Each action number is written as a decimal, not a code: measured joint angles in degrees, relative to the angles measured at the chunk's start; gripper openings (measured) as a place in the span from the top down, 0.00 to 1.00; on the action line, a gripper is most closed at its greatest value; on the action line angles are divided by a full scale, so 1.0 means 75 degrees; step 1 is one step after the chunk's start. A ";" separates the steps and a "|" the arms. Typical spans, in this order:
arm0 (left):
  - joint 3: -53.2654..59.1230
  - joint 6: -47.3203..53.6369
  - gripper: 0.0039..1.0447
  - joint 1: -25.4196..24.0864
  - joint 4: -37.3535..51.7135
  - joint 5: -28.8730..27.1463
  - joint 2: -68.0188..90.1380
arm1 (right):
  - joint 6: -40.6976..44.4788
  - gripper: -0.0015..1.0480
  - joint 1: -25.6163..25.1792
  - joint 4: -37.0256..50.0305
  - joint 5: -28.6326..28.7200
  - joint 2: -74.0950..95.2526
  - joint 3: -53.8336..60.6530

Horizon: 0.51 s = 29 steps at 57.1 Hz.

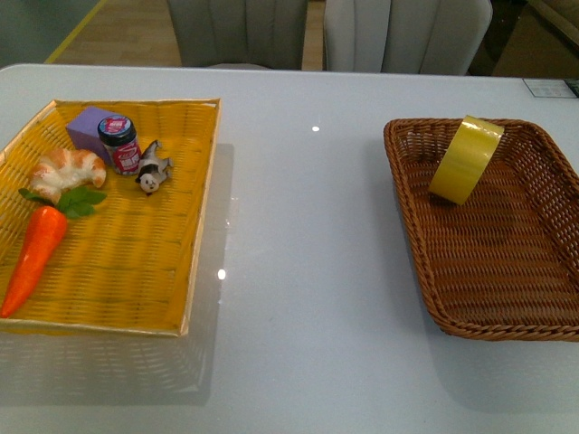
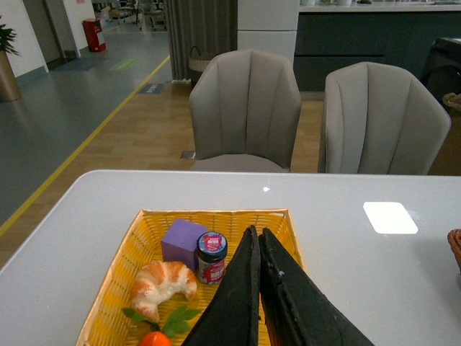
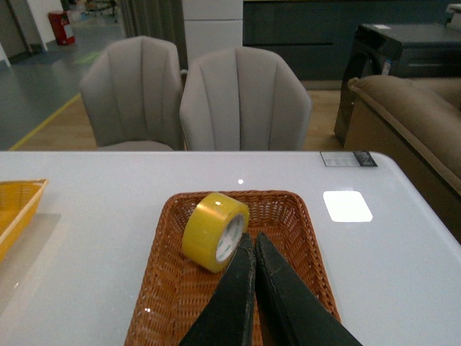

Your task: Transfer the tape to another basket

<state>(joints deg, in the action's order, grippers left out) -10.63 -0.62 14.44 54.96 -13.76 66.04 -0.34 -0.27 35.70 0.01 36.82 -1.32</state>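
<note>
The yellowish tape roll (image 1: pixel 466 158) stands on edge, tilted, in the far left corner of the brown wicker basket (image 1: pixel 425 262) on the right of the table. In the right wrist view the tape (image 3: pixel 209 231) with its white printed core lies in the basket (image 3: pixel 162 288) just beyond my right gripper (image 3: pixel 251 238), which is shut and empty, apart from the roll. My left gripper (image 2: pixel 256 232) is shut and empty short of the yellow tray (image 2: pixel 144 238). Neither arm shows in the front view.
The flat yellow tray (image 1: pixel 194 262) on the left holds a carrot (image 1: pixel 34 255), a croissant (image 1: pixel 65 172), a purple block (image 1: pixel 90 127), a small jar (image 1: pixel 119 145) and a small toy figure (image 1: pixel 152 169). Two grey chairs (image 1: pixel 244 32) stand behind the white table.
</note>
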 joint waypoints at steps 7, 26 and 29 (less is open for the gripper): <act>0.0530 0.0000 0.99 -0.0440 -0.0137 0.0393 -0.0682 | 0.0003 0.98 0.0012 -0.0635 0.0000 -0.0708 0.0003; 0.1224 0.0003 0.99 -0.1198 -0.1612 0.1151 -0.2804 | 0.0003 0.98 0.0020 -0.2142 0.0000 -0.2282 0.0003; 0.1291 0.0009 0.99 -0.1629 -0.1970 0.1725 -0.3220 | 0.0003 0.98 0.0020 -0.2291 0.0000 -0.2439 0.0003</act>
<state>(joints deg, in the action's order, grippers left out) -0.95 -0.56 2.22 40.18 -0.82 41.89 -0.32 -0.12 18.52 0.01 18.52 -1.30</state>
